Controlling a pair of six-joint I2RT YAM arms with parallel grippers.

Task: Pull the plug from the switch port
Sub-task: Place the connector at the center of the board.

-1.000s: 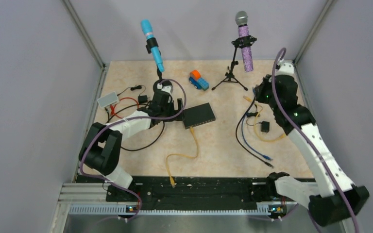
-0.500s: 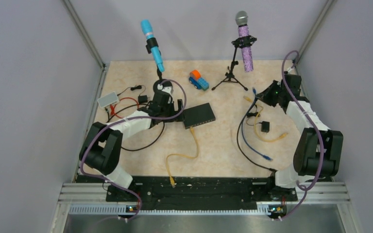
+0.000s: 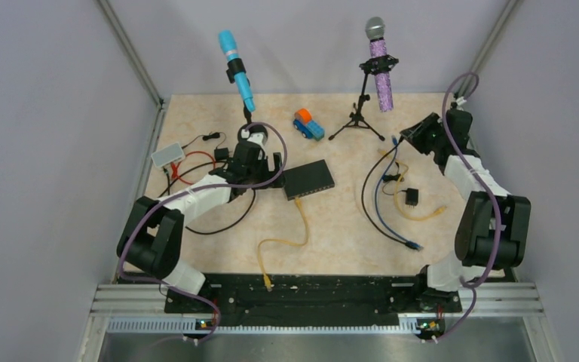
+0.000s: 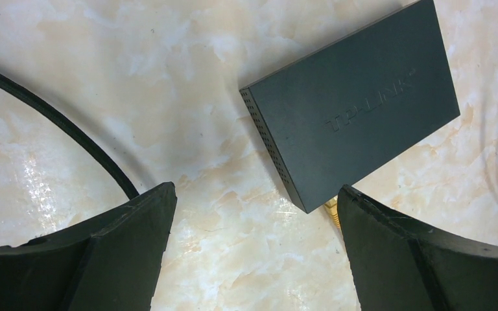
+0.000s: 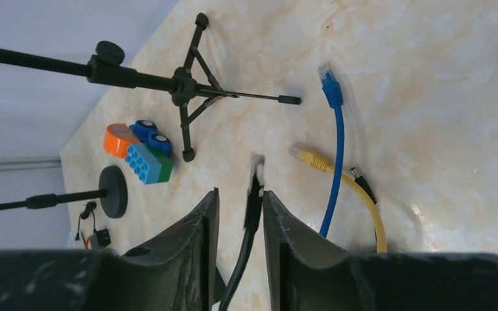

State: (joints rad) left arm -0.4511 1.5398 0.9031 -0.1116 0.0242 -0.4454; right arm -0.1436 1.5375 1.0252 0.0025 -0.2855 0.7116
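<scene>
Marble-patterned table (image 3: 332,234) bearing a flat black TP-Link switch (image 4: 356,110) near the centre. The left gripper (image 4: 254,191), jaws spread wide and holding nothing, hangs over the table at the switch's left end. One switch corner reaches just inside the gap, beside the finger at the right of the wrist view. A yellow cable (image 3: 299,226) runs from the switch's near edge toward the arm bases. Its plug (image 4: 330,208) sits in the switch port (image 3: 298,197), just beside that finger. The right gripper (image 5: 240,193) is well apart at far right, jaws parted narrowly, wider than the black cable (image 5: 253,210) between them.
</scene>
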